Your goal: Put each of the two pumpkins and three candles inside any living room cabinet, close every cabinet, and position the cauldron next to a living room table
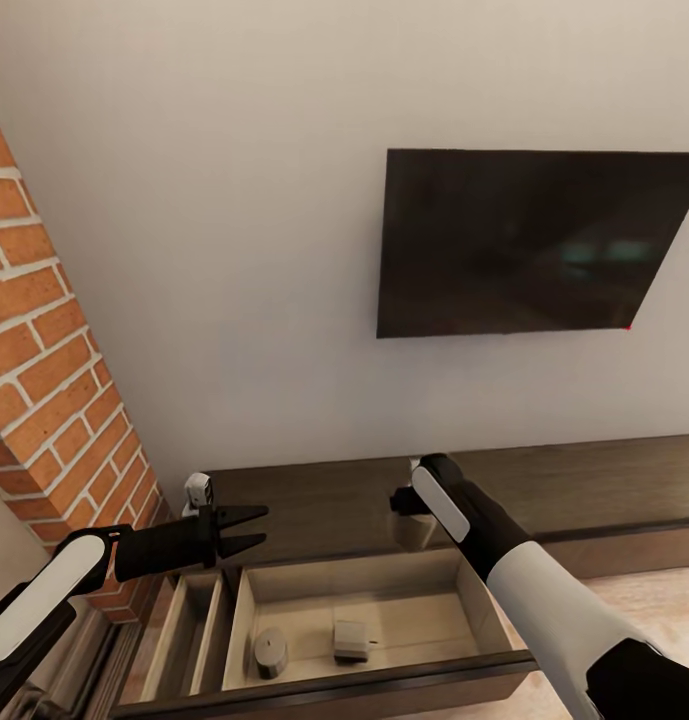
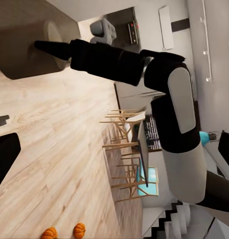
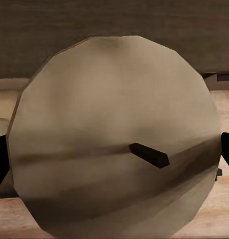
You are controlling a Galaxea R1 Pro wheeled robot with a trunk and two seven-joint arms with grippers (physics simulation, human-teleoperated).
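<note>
Candle (image 3: 114, 137) sits clamped between the right gripper's (image 1: 412, 515) fingers, held above the far edge of the open drawer (image 1: 374, 610) of the dark cabinet (image 1: 584, 490). Two more candles (image 1: 271, 652) lie inside that drawer, near its front. The left gripper (image 1: 246, 531) hangs over the drawer's left end, jaws spread and empty. Both pumpkins (image 2: 64, 232) rest on the wood floor (image 2: 59, 149), well apart from the cabinet.

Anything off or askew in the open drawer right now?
One candle in the open cabinet drawer lies tipped on its side, while the other candle stands upright. The right gripper holds a third candle above the drawer.
</note>
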